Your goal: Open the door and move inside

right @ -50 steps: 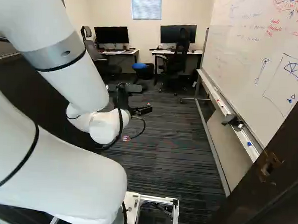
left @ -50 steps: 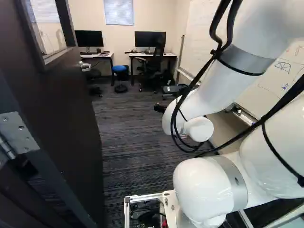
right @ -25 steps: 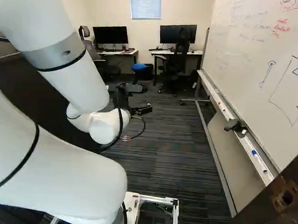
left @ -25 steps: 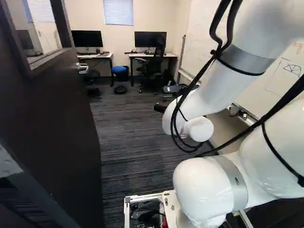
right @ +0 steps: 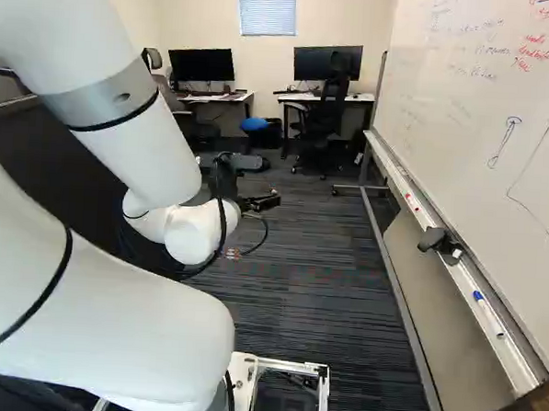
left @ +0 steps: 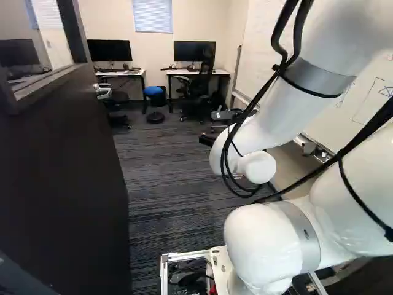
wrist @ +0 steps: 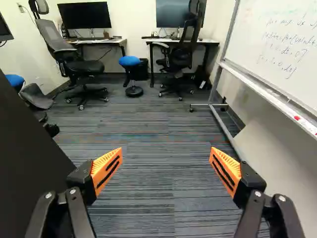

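Left base view: cream wall [left: 107, 18] at back, window with blinds [left: 153, 15] top, left of centre. Dark striped carpet [left: 163, 147] down the middle. Left desk [left: 132, 73] and right desk [left: 220, 72] along back wall, monitor on each. Blue-topped stool [left: 153, 90] between, black office chair [left: 198, 83] at right desk. Right base view: wheeled whiteboard [right: 472, 124], right side, red and blue writing. Room brightly lit.
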